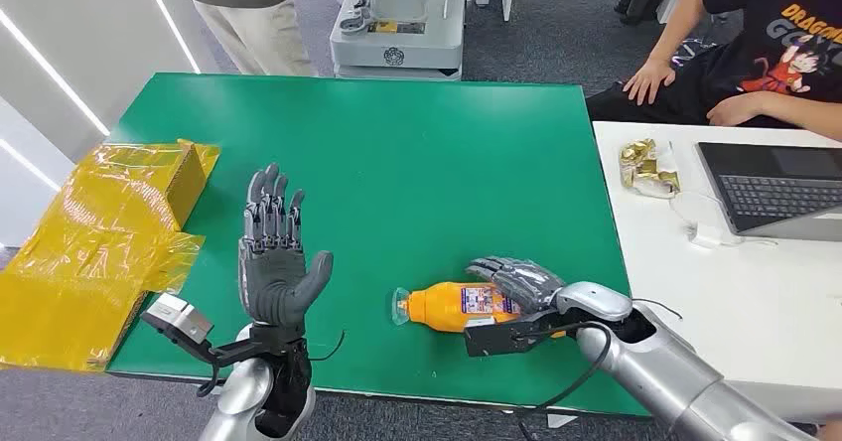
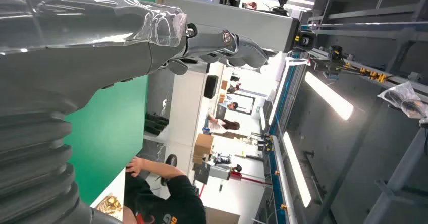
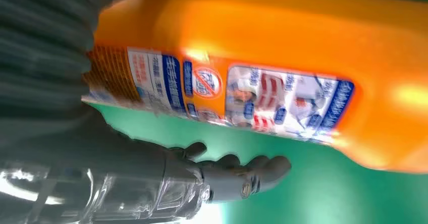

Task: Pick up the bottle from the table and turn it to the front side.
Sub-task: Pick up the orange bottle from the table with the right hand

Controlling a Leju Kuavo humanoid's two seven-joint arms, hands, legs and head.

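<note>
An orange bottle (image 1: 447, 307) with a printed label lies on its side near the front edge of the green table (image 1: 397, 153), its pale cap end toward my left. My right hand (image 1: 521, 287) lies over the bottle's base end, fingers stretched along its far side. In the right wrist view the bottle (image 3: 282, 42) looms close and blurred, and a strip of green shows between it and my outstretched fingers (image 3: 242, 176). My left hand (image 1: 273, 252) is raised above the table's front left, palm showing, fingers spread, holding nothing. The left wrist view shows that hand (image 2: 101, 47) against the room.
A box wrapped in yellow film (image 1: 109, 222) overhangs the table's left edge. To the right a white table (image 1: 695, 292) carries a laptop (image 1: 774, 188) and a gold wrapper (image 1: 645, 163). One person sits behind it (image 1: 765, 54); another stands at the back left (image 1: 248, 4).
</note>
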